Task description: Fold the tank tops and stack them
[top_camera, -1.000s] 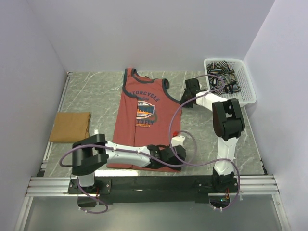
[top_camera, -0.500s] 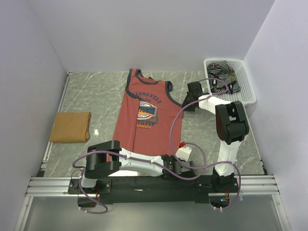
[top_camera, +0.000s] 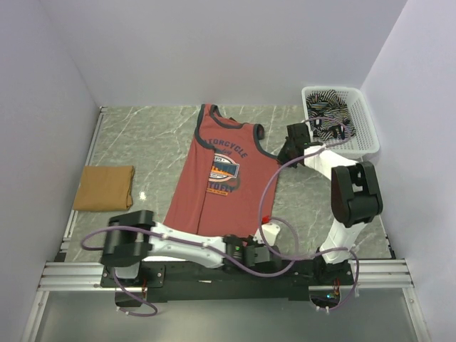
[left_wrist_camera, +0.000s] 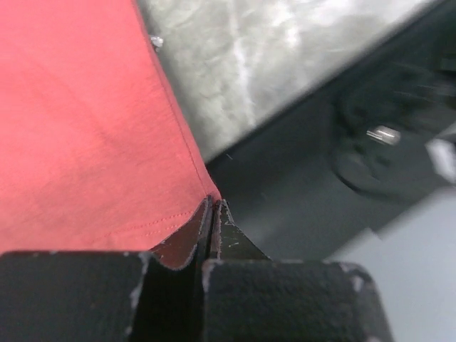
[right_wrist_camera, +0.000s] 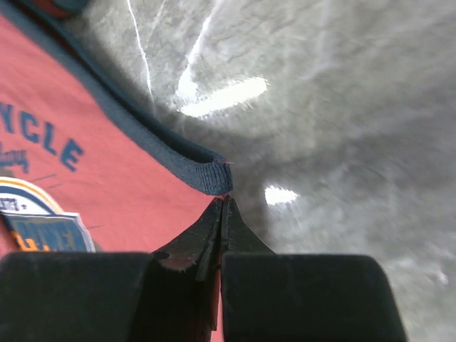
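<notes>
Left gripper [left_wrist_camera: 211,214]: jaws pinched on the near right hem corner of the red tank top [top_camera: 221,185]. Right gripper [right_wrist_camera: 222,208]: jaws pinched at its right armhole edge.

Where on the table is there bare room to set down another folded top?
Widest free marble lies between the mustard top and the red tank top, running to the back wall. The right side is crowded: basket, right arm and cable crossing the strip beside it.

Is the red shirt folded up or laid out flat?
Partly folded. The red tank top lies on the table, its left side folded in over part of the front and lettering. The tan top nearby is folded.
</notes>
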Controlling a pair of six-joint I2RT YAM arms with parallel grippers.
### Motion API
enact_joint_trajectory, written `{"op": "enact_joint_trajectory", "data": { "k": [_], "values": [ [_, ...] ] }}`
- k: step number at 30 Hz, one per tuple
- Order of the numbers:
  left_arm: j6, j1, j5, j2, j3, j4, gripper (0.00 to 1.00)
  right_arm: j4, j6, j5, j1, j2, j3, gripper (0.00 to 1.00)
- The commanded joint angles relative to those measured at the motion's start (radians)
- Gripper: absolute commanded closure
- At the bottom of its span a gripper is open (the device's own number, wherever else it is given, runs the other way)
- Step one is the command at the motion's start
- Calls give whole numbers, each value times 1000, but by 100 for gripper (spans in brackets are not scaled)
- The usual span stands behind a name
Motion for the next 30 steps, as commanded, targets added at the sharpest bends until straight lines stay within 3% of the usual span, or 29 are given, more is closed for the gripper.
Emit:
{"op": "enact_joint_trajectory", "data": {
  "k": [1,11,20,30],
  "values": [
    [-24,-9,34,-156,-68,117,99,-16,-18,46,-9,-105,-32,100],
    [-301,-7,-127,-480,-306,50,99,-80,0,89,66,-154,6,100],
    [-656,-4,-231,-755,-523,-197,99,-160,66,140,224,53,275,100],
    [-760,31,-193,-776,-600,-324,100,-262,99,180,332,372,657,100]
  ]
}}
